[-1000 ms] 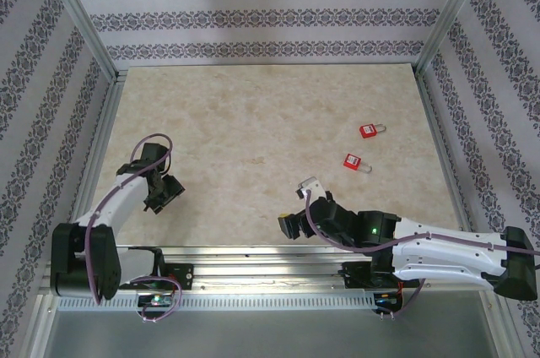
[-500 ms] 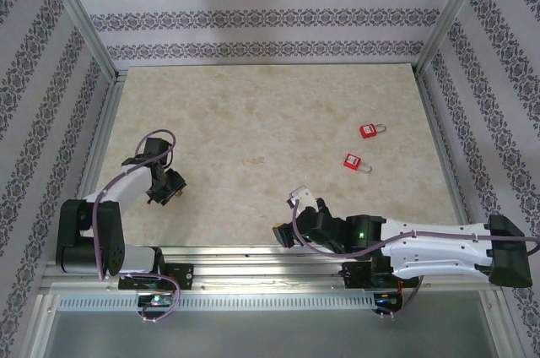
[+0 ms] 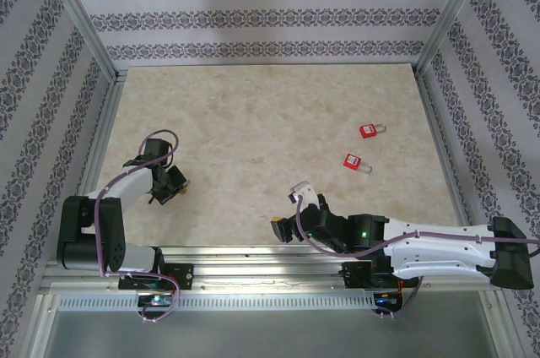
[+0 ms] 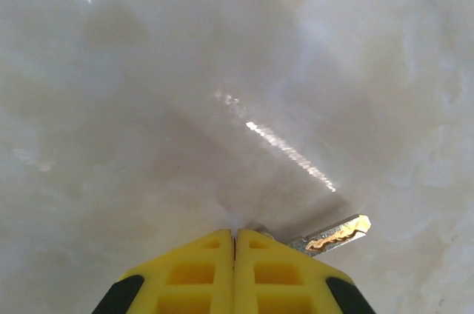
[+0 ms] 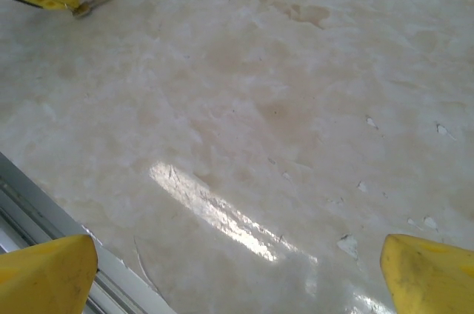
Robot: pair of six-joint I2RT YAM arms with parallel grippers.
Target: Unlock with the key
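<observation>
The key's silver blade (image 4: 333, 233) pokes out to the right from the tips of my left gripper (image 4: 235, 234), just above the table. Its yellow fingers (image 4: 192, 273) are pressed together, shut on the key, and they hide its head. From above, the left gripper (image 3: 173, 187) sits low at the table's near left. In the right wrist view the key (image 5: 92, 4) juts from that same gripper at the far top left. My right gripper (image 5: 237, 273) is open with bare table between its fingers, and it hovers near the front rail (image 3: 288, 208).
Two small red padlocks with silver shackles lie on the right side of the table, one (image 3: 369, 131) farther back and one (image 3: 355, 162) nearer. Aluminium rails and patterned walls (image 3: 270, 3) bound the table. The front rail (image 5: 29, 214) is close to my right gripper.
My left gripper has closed its fingers and settled low over the table at the near left. The right arm has shifted slightly along the front edge, still open.
</observation>
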